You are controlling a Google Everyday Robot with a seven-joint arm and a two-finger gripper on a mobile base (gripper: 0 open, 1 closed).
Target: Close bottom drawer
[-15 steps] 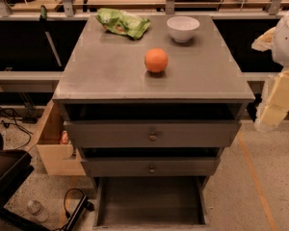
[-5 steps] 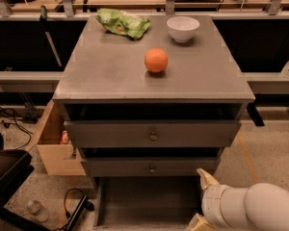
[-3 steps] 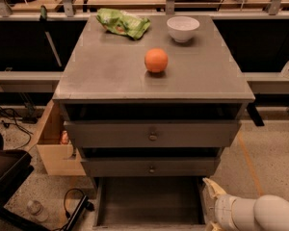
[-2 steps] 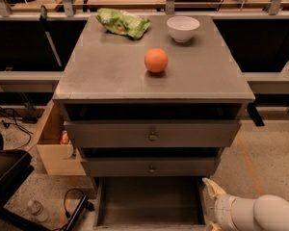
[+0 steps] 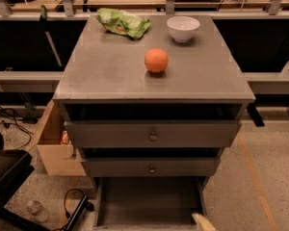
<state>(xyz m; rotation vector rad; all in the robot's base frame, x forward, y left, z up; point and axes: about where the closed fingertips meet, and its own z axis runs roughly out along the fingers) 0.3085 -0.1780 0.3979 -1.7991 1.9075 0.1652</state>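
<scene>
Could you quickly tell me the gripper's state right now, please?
Gripper: state cannot be told; only a pale tip shows at the picture's bottom edge, by the right front corner of the open bottom drawer.

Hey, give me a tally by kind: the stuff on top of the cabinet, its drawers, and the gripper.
Orange: 1
White bowl: 1
Green bag: 1
Drawers: 3 (top drawer, middle drawer, bottom drawer pulled out)
Gripper: 1, low by the bottom drawer's right front corner
Total: 7
</scene>
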